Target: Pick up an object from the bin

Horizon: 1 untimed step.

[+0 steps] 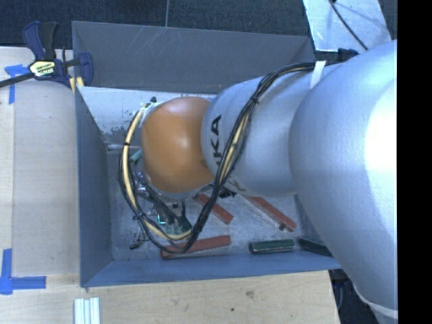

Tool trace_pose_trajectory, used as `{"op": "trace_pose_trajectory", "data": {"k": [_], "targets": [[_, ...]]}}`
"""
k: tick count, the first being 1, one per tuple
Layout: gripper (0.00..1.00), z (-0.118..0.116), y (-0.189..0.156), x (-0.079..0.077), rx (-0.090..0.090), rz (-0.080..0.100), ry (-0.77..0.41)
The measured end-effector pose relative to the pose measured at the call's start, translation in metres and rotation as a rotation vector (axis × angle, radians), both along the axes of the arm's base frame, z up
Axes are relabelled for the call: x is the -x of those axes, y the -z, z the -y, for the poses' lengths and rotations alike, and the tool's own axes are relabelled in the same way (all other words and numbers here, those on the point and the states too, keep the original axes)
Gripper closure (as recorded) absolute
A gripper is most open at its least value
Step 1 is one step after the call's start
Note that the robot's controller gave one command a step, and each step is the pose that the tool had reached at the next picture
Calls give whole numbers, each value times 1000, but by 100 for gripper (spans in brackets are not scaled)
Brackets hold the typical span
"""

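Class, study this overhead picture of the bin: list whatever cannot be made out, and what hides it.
Camera view throughout.
What lies beneath the hand: hidden by the orange cover and cables.
Middle and right of the bin floor: hidden by the silver arm.
Upper ends of two reddish-brown strips: run under the arm.
Dark bar by the near wall: too small to identify.
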State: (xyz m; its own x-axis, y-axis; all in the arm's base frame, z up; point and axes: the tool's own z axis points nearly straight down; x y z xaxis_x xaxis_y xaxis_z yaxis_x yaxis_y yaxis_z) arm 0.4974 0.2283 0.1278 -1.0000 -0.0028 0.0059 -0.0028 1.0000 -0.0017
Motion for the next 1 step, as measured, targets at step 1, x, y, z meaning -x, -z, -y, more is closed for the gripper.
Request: {"op": "trace_pose_trajectory", "data": {"k": [1], "targets": [[0,73,33,-8,2,4,46]]}}
